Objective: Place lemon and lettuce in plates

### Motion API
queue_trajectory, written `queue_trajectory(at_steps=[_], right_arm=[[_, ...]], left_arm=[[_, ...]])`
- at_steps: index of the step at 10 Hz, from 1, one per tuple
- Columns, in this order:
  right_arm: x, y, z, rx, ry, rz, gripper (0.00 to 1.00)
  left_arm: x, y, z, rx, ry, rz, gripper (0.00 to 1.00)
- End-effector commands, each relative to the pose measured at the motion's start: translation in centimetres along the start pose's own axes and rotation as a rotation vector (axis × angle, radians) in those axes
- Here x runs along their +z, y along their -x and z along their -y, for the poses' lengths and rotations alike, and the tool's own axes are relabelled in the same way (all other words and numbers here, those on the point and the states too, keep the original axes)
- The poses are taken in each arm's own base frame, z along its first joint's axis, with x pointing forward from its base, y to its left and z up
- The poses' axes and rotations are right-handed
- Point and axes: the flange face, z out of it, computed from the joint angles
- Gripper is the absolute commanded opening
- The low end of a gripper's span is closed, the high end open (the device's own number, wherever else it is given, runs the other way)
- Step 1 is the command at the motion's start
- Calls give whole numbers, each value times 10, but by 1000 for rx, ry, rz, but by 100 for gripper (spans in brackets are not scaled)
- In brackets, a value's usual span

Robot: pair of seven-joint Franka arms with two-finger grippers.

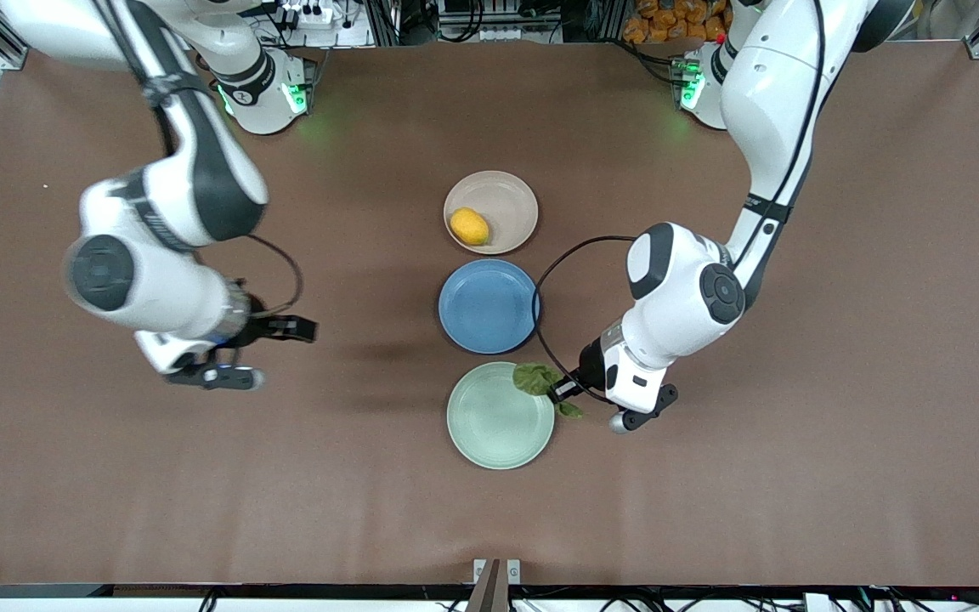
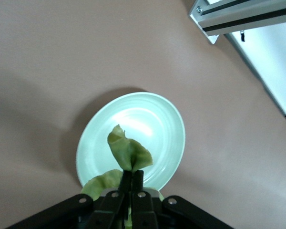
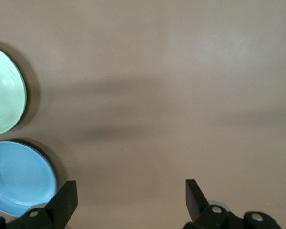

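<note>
The lemon (image 1: 470, 227) lies in the beige-pink plate (image 1: 510, 194). My left gripper (image 1: 559, 389) is shut on the lettuce (image 1: 537, 379) and holds it in the air over the rim of the mint green plate (image 1: 489, 425), at the edge toward the left arm's end. In the left wrist view the lettuce (image 2: 128, 153) hangs from my shut gripper (image 2: 132, 175) over the mint plate (image 2: 157, 119). My right gripper (image 1: 273, 340) is open and empty over bare table toward the right arm's end. Its fingers (image 3: 66, 200) show wide apart in the right wrist view.
A blue plate (image 1: 488, 306) sits between the beige-pink and mint plates, empty. It also shows in the right wrist view (image 3: 19, 176), with the mint plate (image 3: 5, 102) beside it. A cable loops from the left wrist over the blue plate's edge.
</note>
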Motion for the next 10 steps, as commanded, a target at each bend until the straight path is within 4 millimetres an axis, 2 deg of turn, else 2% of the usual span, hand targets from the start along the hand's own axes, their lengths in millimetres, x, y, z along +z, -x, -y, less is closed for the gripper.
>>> queue_trajectory(at_steps=[1, 2, 4, 5, 6, 8, 9, 10], right_arm=[[-48, -7, -32, -144, 111, -33, 100], [-70, -4, -36, -168, 124, -37, 100], [-117, 25, -40, -161, 145, -37, 100], [-141, 41, -56, -134, 148, -41, 100], [-158, 55, -60, -117, 156, -46, 100], [-165, 64, -64, -106, 163, -60, 100], [-171, 65, -75, -88, 163, -71, 100], [-176, 69, -89, -62, 165, -74, 100]], left_arm=[[21, 6, -3, -92, 103, -42, 0], [30, 7, 2, -93, 106, -56, 0], [55, 22, 8, -91, 102, -54, 0], [67, 27, 13, -107, 121, -76, 0], [74, 38, 10, -126, 153, -104, 0], [83, 37, 17, -130, 144, -106, 0], [83, 37, 17, -130, 144, -106, 0], [83, 37, 17, -130, 142, -105, 23]])
